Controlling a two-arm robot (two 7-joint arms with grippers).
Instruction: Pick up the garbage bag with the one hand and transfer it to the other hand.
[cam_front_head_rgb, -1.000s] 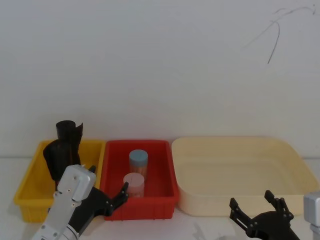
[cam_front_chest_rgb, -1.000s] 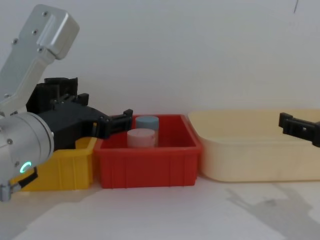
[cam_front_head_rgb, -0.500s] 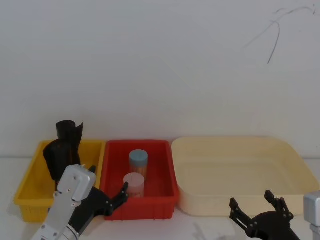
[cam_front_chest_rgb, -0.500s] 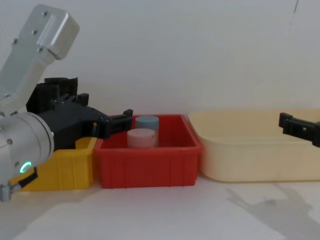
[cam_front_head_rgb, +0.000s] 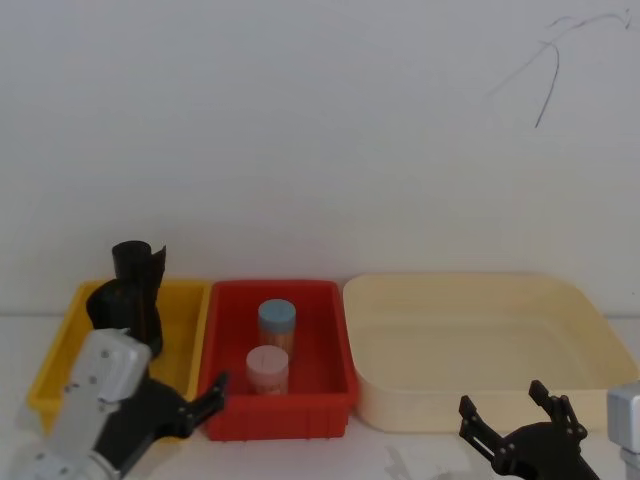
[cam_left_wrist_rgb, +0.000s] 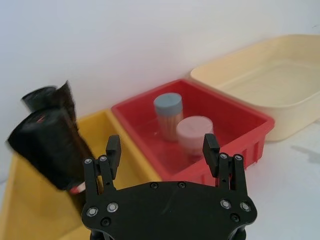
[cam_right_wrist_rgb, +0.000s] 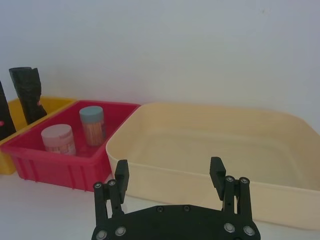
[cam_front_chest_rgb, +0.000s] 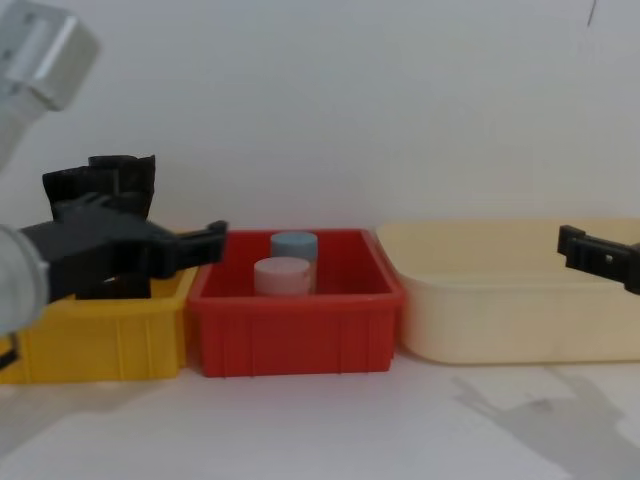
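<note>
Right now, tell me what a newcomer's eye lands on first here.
Three bins in a row catch the eye: yellow bin, red bin with two capped jars, cream tub. The garbage bag stands in the yellow bin before a ragged black roll; the left tool hangs open near it, the right tool open before the tub.

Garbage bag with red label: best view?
Left wrist view: the garbage bag leans in the yellow bin, label visible. Head view shows its top; right wrist view a sliver at the edge; chest view has the left gripper across it.
</note>
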